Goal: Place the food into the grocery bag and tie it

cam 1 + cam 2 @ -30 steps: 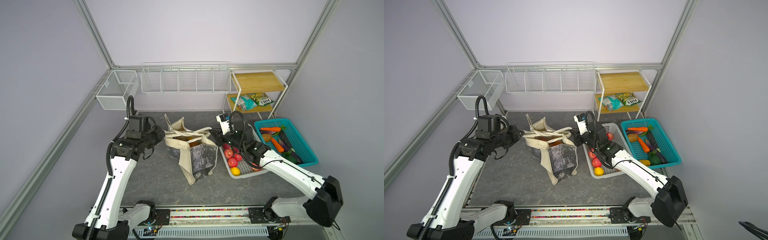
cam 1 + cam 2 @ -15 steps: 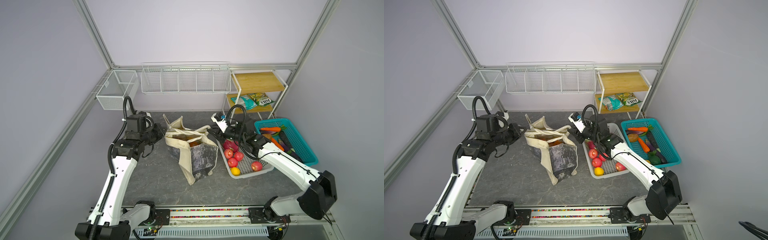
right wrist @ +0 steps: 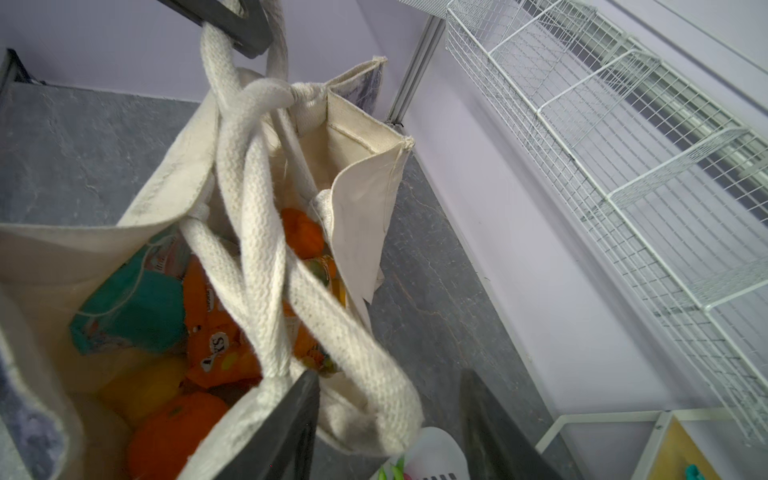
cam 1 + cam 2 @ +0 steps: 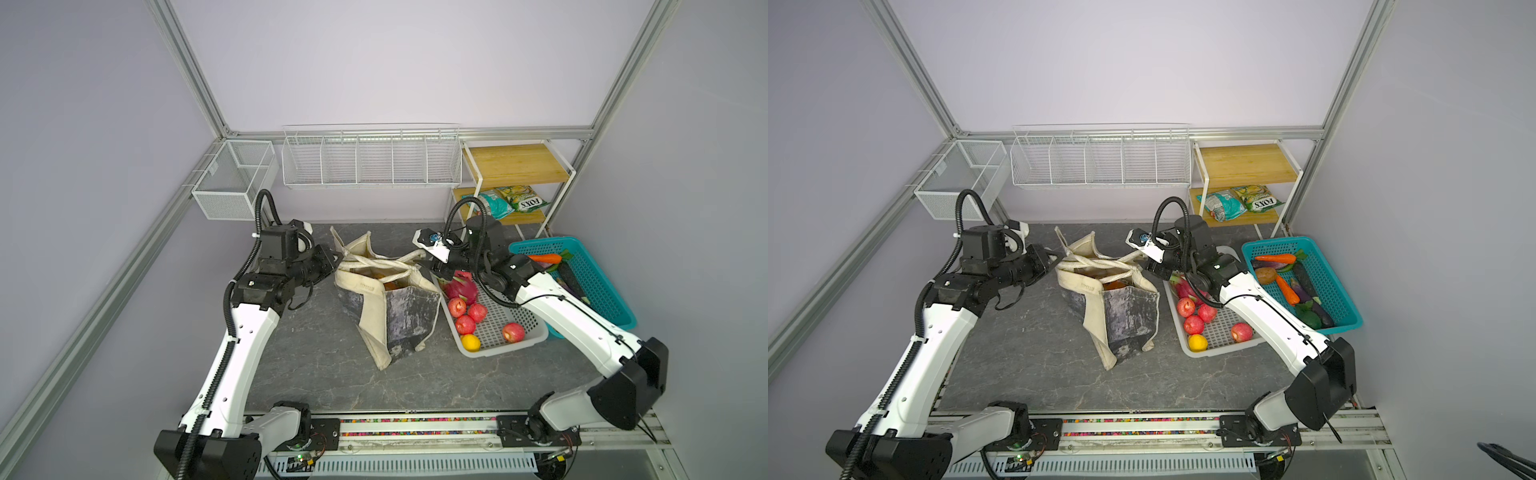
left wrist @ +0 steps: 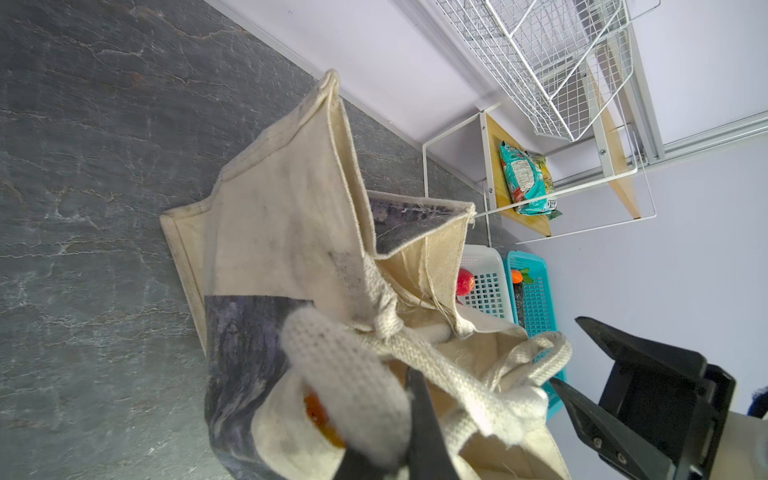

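The grocery bag [image 4: 390, 316] is made of matt, coarse cream cloth, its strap handles [image 3: 249, 232] thickly woven. Glossy, crinkled film is seen on the packets [image 3: 208, 324]. The table [image 4: 324, 374] is finished in matt, veined grey.

grocery bag [image 3: 365, 199] mouth: blocked by crossed straps [image 3: 253, 232] | front tabletop [image 4: 332, 374]: free

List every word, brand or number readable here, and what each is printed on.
"FOX'S": on the green and yellow snack packet on the wooden rack, legible in both top views.
"KS" (a fragment, the rest is hidden): on the orange snack packet inside the grocery bag, in the right wrist view.
Too small to read: the print on the teal snack packet on the rack, and the small label on the bag's rim.
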Available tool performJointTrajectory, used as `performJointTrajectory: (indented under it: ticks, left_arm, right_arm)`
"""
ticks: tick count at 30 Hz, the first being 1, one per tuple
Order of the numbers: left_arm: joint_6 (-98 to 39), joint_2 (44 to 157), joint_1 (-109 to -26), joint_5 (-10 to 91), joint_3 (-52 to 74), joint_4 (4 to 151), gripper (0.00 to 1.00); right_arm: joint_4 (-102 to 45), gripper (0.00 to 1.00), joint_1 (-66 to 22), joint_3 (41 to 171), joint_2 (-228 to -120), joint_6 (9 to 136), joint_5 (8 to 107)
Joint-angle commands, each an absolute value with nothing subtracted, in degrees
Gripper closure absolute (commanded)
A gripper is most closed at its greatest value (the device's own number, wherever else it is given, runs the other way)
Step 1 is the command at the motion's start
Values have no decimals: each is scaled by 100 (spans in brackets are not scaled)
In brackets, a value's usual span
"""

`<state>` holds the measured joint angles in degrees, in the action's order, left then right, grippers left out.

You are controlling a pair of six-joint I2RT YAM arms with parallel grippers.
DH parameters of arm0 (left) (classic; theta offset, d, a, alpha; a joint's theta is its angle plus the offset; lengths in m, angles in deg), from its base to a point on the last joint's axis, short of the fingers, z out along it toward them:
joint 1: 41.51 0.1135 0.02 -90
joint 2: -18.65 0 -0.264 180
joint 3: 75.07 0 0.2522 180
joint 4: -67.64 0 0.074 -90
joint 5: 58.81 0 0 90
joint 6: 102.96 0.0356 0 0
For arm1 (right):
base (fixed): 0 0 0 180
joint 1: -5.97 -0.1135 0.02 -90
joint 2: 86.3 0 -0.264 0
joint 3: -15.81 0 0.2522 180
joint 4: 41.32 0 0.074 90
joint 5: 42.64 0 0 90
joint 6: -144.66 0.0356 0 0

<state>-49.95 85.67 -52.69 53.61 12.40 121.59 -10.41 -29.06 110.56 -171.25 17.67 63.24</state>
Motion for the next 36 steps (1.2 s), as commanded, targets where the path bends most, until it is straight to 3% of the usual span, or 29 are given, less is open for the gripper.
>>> performJointTrajectory:
  ticks: [1, 10, 31, 36]
  left_arm:
    - [-4873, 8629, -5347, 5569, 1384, 12130, 100]
    - [-4830, 8663, -5361, 5583, 1436, 12148, 100]
    - [-4864, 8722, -5442, 5702, 1461, 12113, 100]
    - [-4895, 8741, -5452, 5712, 1488, 12086, 100]
  right_arm:
    - [-519, 44, -2942, 11373, -17332, 874, 6331]
    - [383, 44, -2963, 11805, -17659, 54, 6361]
    - [455, 46, -3442, 12804, -18589, -367, 6446]
    - [397, 53, -3587, 12871, -18667, -310, 6475]
